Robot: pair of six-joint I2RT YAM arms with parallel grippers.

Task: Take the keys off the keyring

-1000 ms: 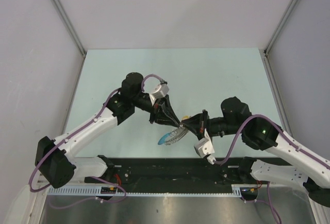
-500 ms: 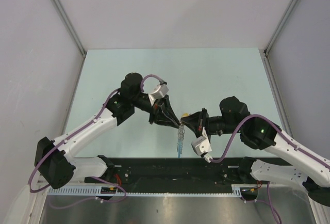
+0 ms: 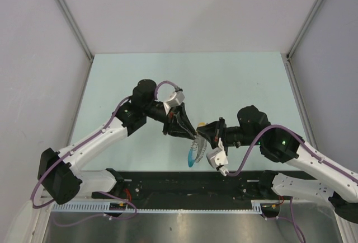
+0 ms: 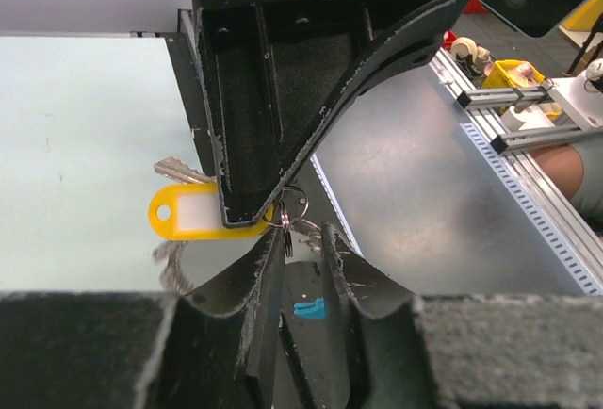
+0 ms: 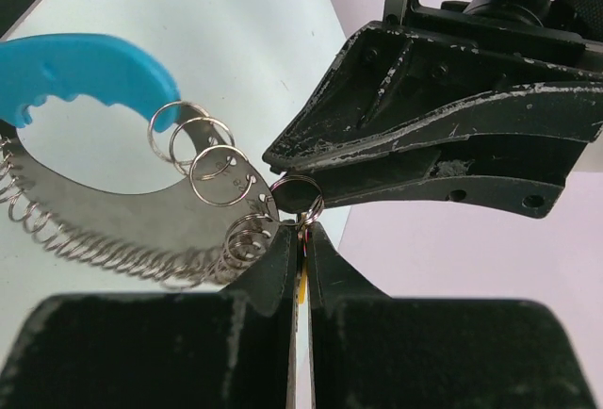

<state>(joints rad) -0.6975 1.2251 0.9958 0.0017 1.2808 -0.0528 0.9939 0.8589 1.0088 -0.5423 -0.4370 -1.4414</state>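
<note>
Keys (image 3: 193,152): we see the bunch dangling in the air between the two grippers, above the table (image 3: 235,80) and close to the middle of its near edge.
Left arm: the left gripper (image 3: 193,134) comes in from the table's left side, pointing almost level toward the top of the bunch.
Left fingers: they stand only narrowly parted, with the ring's wire in the slot between them. We cannot tell whether they pinch it.
Keyring: the keyring (image 5: 300,197) is a thin silvery loop sitting right where the two sets of fingertips meet.
Bunch detail: from the right wrist view, we see one broad, curved grey metal plate, with a few loose wire rings by its near end. A wire coil (image 5: 85,239) runs along its outer edge and the blue piece (image 5: 85,70) sits at the far end of the plate.
Yellow tag: the left wrist view shows a yellow tag (image 4: 193,213) with a white label beside the loop. Its end is tucked behind the right fingers, and a silvery key (image 4: 174,168) lies just behind it.
Right arm: the right gripper (image 3: 201,136) comes in from the table's right side, tip to tip with the left one.
Right fingers: we see them pressed together, clamping the keyring.
</note>
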